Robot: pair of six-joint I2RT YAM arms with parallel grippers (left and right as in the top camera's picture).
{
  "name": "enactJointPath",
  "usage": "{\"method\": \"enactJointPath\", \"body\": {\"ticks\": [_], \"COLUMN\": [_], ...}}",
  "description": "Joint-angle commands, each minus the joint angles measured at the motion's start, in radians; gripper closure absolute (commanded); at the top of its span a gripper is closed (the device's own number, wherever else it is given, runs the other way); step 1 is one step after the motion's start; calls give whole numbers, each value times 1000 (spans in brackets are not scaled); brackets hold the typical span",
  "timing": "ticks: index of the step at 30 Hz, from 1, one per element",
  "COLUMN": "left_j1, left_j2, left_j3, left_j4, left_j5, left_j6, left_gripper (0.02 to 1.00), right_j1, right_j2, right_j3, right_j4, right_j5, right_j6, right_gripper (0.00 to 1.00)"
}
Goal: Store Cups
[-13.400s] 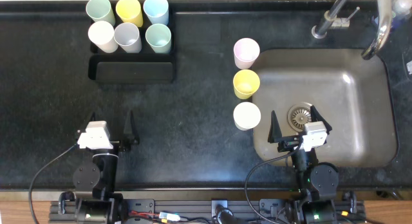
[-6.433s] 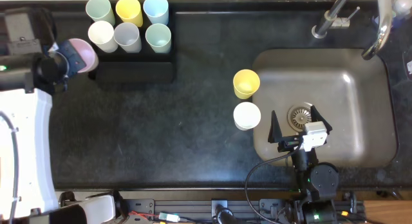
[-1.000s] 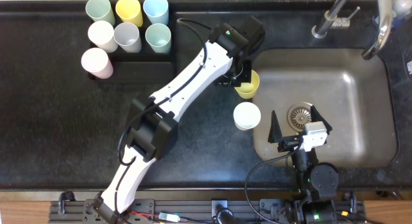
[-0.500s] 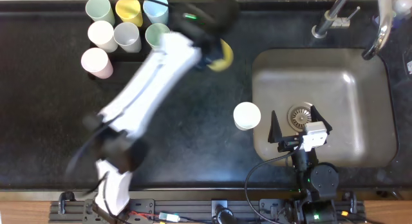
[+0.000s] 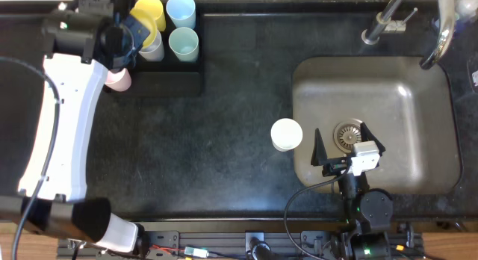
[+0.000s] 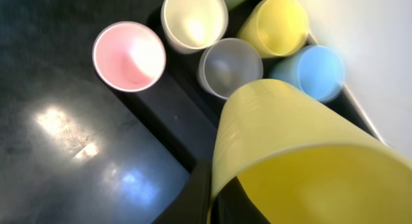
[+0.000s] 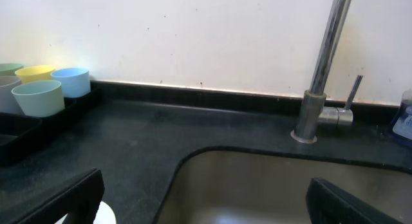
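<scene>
1. Nearest the bases, at 4 o'clock on the worktop, the right gripper (image 5: pixel 345 146) hangs over the sink (image 5: pixel 418 103). Its jaws are spread wide and hold nothing.
2. At its 9 o'clock, the white cup (image 5: pixel 286 134) stands upright on the counter, just beside the sink's rim and not yet stored.
3. Far out at 10 o'clock, the pink cup (image 6: pixel 129 55) stands in the tray's front row.
4. There too, the left gripper (image 5: pixel 123 34) is clamped on the yellow cup (image 6: pixel 302 153). It holds the cup tilted and raised over the tray's filled rows, close above the grey cup (image 6: pixel 230 67).
5. The main risk is the tilt. If it comes down askew, the yellow cup could catch the grey cup's rim, jam half-nested or tip its neighbours.
6. The arm also crosses over the pink cup, so a low sweep could knock it over.
7. The white cup sits so near the rim that a clumsy grasp could push it into the sink.
</scene>
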Motion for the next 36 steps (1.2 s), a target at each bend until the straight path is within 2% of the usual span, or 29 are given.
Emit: {"method": "enactJointPath", "body": {"ticks": [1,9,25,36], "left_j1": [42,43,45,45], "left_j2": [-45,-36,53,115], "left_j3": [-198,-326,-329,-329], "left_j4": [99,190,186,186], "left_j5": [82,68,60,29], "left_j6": [-74,-94,-94,-162], "left_gripper": [985,982,985,985], "right_j1": [-4,-4,-4,-4], "right_j2": [-11,-11,-11,-11], "right_j3": [-13,-13,-13,-13], "right_j4": [6,6,6,6], "right_j5": [0,0,0,0], "right_j6": [6,6,6,6], "right_gripper": [3,3,3,5]}}
